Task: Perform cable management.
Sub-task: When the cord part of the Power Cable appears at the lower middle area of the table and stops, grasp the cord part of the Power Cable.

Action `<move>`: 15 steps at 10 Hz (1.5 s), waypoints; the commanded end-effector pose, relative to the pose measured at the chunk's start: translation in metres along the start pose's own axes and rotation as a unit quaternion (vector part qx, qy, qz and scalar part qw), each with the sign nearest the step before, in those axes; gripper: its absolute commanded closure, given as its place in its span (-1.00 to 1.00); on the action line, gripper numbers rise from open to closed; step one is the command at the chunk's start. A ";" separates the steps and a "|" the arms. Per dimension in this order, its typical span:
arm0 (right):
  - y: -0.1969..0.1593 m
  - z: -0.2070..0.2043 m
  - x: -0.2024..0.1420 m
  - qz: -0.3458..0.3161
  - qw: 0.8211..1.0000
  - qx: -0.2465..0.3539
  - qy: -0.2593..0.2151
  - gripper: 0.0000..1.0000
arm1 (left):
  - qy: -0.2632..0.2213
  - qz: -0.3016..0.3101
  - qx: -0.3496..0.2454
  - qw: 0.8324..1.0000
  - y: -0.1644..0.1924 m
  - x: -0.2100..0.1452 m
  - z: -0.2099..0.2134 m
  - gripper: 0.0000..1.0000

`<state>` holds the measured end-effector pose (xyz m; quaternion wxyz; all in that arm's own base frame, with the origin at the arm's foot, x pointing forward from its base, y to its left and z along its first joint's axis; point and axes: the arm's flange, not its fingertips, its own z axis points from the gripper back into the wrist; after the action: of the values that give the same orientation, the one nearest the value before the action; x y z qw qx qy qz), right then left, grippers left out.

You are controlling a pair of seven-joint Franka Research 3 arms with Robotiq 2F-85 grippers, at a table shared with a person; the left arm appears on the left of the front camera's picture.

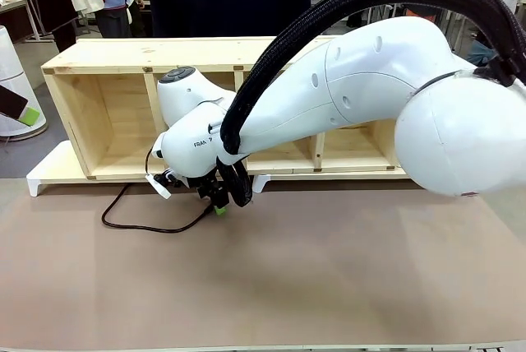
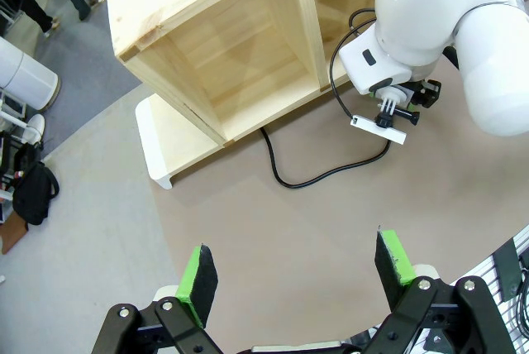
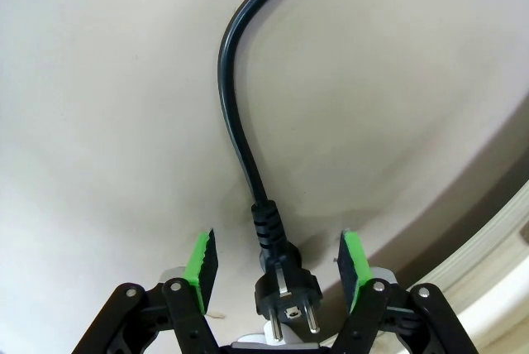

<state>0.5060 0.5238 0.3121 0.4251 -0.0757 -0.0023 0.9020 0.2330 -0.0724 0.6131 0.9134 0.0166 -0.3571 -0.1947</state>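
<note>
On the table's (image 1: 329, 270) left part, just near of the wooden shelf (image 1: 107, 56), lies the thin, glossy black cable (image 3: 234, 122). Its round two-pin plug (image 3: 285, 296) sits between the right gripper's (image 3: 277, 263) parted pads, with gaps on either side. The left gripper (image 2: 295, 267) hangs wide open and empty.

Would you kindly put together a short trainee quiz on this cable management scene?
1. True or false: the right gripper straddles the black round plug, with its pads on either side of it.
2. Where does the plug lie? A) on the table B) in a shelf compartment C) in a person's hand
3. Is the left gripper open or shut?
Key: 1 true; 2 A; 3 open.
</note>
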 end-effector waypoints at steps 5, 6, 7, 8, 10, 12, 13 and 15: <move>-0.006 -0.004 0.002 -0.004 1.000 0.007 0.010 0.91 | -0.001 0.003 -0.002 1.000 0.001 0.000 0.000 -1.00; -0.010 -0.006 0.005 0.000 1.000 0.016 0.007 0.91 | -0.001 0.003 -0.002 1.000 0.001 0.000 0.000 -1.00; -0.012 -0.007 0.007 0.005 1.000 0.018 0.006 0.91 | -0.001 0.003 -0.002 1.000 0.001 0.000 0.000 -1.00; -0.014 -0.008 0.009 0.006 1.000 0.017 0.004 0.91 | -0.001 0.003 -0.002 1.000 0.001 0.000 0.000 -1.00; -0.013 -0.008 0.010 0.007 1.000 0.017 0.008 0.91 | -0.001 0.003 -0.002 1.000 0.001 0.000 0.000 -1.00; -0.013 -0.008 0.010 0.005 1.000 0.017 0.014 0.94 | -0.001 0.003 -0.002 1.000 0.001 0.000 0.000 -1.00; -0.012 -0.006 0.010 -0.003 1.000 0.017 0.019 1.00 | -0.001 0.003 -0.002 1.000 0.001 0.000 0.000 -1.00; -0.009 -0.001 0.009 -0.037 0.999 0.021 0.007 1.00 | -0.001 0.003 -0.002 1.000 0.001 0.000 0.000 -1.00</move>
<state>0.5092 0.5341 0.3086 0.4383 -0.0712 0.0144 0.8959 0.2330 -0.0724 0.6131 0.9134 0.0166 -0.3571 -0.1947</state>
